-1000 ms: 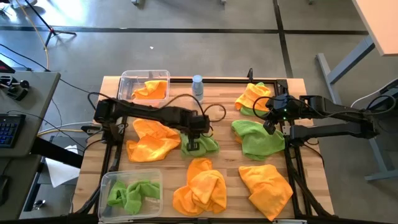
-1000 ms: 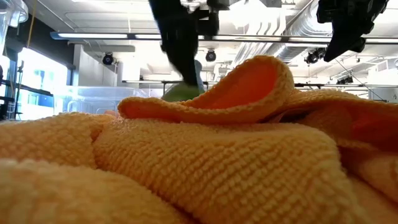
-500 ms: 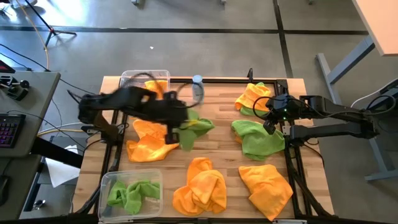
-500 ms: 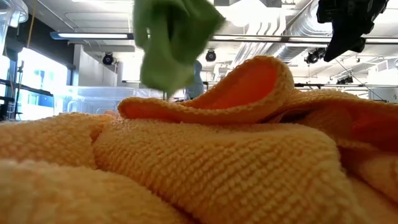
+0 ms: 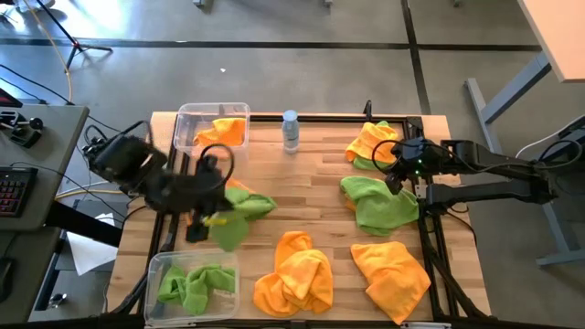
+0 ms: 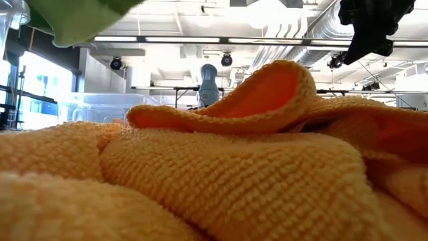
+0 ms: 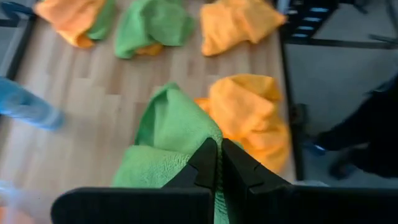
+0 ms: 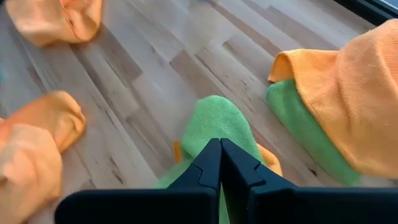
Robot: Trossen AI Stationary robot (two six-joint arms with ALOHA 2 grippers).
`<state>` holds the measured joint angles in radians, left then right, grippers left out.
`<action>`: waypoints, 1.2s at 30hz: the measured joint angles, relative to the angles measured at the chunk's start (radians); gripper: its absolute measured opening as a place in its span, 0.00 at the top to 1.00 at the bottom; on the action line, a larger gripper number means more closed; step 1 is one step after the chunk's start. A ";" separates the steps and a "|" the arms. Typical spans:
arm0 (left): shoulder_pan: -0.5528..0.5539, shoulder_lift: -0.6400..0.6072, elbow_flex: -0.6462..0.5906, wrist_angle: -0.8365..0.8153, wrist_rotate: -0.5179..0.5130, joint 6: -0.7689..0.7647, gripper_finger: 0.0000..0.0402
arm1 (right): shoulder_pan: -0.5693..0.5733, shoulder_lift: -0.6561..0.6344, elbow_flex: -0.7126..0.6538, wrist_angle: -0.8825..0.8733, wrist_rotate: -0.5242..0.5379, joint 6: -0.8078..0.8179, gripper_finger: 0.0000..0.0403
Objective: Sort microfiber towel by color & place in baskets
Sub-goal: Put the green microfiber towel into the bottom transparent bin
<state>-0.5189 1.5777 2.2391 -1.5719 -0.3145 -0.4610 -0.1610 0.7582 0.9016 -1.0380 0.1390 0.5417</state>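
My left gripper [image 5: 205, 217] hangs over the table's left part, shut on a lime green microfiber towel [image 5: 239, 210], between the two clear baskets. The far basket [image 5: 187, 119] holds an orange towel [image 5: 224, 131]; the near basket [image 5: 157, 267] holds green towels [image 5: 194, 283]. The held towel also shows at the upper left of the low view [image 6: 73, 17]. My right gripper [image 5: 395, 178] is shut and stays above another green towel [image 5: 379, 206] at the right, touching nothing. My left gripper pinches a bunched part of the green towel [image 7: 186, 155] between its two fingers, which slant downward. One layer or several, I cannot tell. The towel hangs slack past the fingertips, lifted clear of the table.
A small clear water bottle [image 5: 291, 128] stands at the far middle. Orange towels lie at the near middle [image 5: 294, 274], near right [image 5: 391, 272] and under the held towel [image 5: 239, 190]. An orange-on-green pile [image 5: 370, 144] sits at the far right. Bare wood shows mid-table.
My left gripper, shut on the green towel, has risen from the table's middle and swung toward the left edge, tipping steeper. The towel has come off the table and now hangs clear between the two baskets, uncovering the bottle in the low view.
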 joint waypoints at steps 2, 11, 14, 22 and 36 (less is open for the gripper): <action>-0.058 0.000 0.000 0.000 0.000 -0.040 1.00 | 0.000 0.000 0.000 0.016 0.000 0.011 1.00; -0.285 0.004 -0.029 0.002 0.014 -0.296 1.00 | 0.005 0.001 0.000 0.035 0.000 0.110 1.00; -0.347 0.006 -0.096 0.003 0.035 -0.387 1.00 | 0.034 0.001 0.000 0.041 -0.001 0.148 1.00; -0.457 0.007 -0.369 0.001 0.199 -0.680 1.00 | 0.175 0.009 0.000 0.100 0.030 0.302 1.00; -0.494 0.006 -0.634 0.265 0.352 -0.848 1.00 | 0.391 0.155 0.000 0.148 0.142 0.450 1.00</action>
<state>-1.0130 1.5837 1.6046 -1.3068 0.0378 -1.3087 0.2305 0.9134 0.9016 -0.8896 0.2808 0.9913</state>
